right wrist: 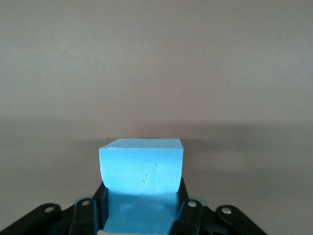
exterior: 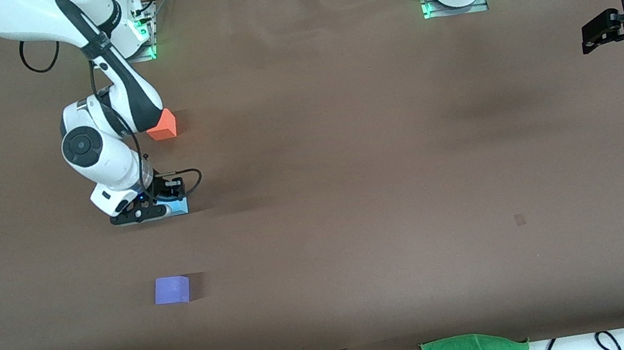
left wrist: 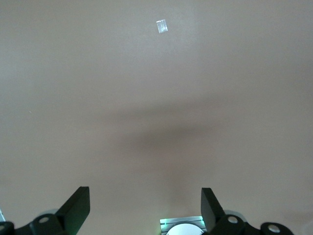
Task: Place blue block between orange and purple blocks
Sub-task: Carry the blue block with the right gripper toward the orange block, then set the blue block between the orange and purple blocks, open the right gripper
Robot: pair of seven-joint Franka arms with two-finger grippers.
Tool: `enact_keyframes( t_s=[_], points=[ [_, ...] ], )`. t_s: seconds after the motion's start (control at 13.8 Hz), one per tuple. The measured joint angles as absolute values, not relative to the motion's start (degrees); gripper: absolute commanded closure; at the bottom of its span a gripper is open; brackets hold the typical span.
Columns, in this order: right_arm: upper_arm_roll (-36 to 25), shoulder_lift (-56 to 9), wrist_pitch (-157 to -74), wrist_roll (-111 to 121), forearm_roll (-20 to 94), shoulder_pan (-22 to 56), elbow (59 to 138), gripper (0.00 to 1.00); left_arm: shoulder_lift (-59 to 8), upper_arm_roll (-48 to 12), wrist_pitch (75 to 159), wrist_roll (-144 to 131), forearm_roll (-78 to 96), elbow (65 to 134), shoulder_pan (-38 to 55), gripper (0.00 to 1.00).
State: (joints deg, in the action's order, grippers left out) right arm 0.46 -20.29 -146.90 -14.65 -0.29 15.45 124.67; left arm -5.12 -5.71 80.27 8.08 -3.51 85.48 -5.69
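Three small matte foam cubes are on or just over my brown worktop, all toward the right arm's end. The right gripper (exterior: 154, 210) is a little above the surface and I have its fingers (right wrist: 188, 215) closed on the light sky-blue block (exterior: 179, 205); in the right wrist view the block (right wrist: 142, 169) sits squarely between the two pads, its sides squeezed in slightly, most of it sticking out past the fingertips. That blue block is between the other two: the bright orange-red block (exterior: 162, 125) lies farther from the front camera, toward the edge where the arm bases stand, partly hidden by the right arm's forearm, and the muted violet-purple block (exterior: 172, 289) lies nearer the camera, toward the front edge. All three are well apart from one another.

My left gripper (exterior: 598, 31) waits up over the left arm's end of the worktop, fingers (left wrist: 76, 208) spread wide and holding nothing, bare brown surface under it.
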Motion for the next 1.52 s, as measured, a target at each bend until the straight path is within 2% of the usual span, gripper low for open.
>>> enact_keyframes(
  t_s=[0.43, 0.65, 0.72, 0.87, 1.23, 1.52],
  points=[
    [-0.31, -20.49, -147.99, -14.66, -0.28, 14.56, 126.3, 0.48, -5.12, -5.75, 80.27, 8.08, -3.29, 85.48, -5.69, 0.0],
    [-0.34, -20.62, -147.99, -14.66, -0.26, 13.93, 126.36, 0.42, -5.12, -5.75, 80.27, 8.08, -3.25, 85.48, -5.69, 0.0],
    [-0.34, -20.64, -147.99, -14.66, -0.22, 13.93, 126.38, 0.37, -5.12, -5.75, 80.27, 8.08, -3.22, 85.48, -5.7, 0.0],
    [-0.34, -20.65, -147.99, -14.69, -0.18, 13.93, 126.42, 0.01, -5.12, -5.74, 80.27, 8.08, -3.17, 85.48, -5.71, 0.0],
    [-0.3, -19.96, -148.44, -14.69, -0.17, 13.93, 126.19, 0.01, -5.12, -5.57, 80.27, 8.08, -3.14, 85.48, -5.74, 0.0],
    [-0.3, -16.14, -146.34, -14.44, -0.17, 13.93, 123.58, 0.01, -5.12, -5.45, 80.27, 8.08, -3.12, 85.49, -5.76, 0.0]
  ],
)
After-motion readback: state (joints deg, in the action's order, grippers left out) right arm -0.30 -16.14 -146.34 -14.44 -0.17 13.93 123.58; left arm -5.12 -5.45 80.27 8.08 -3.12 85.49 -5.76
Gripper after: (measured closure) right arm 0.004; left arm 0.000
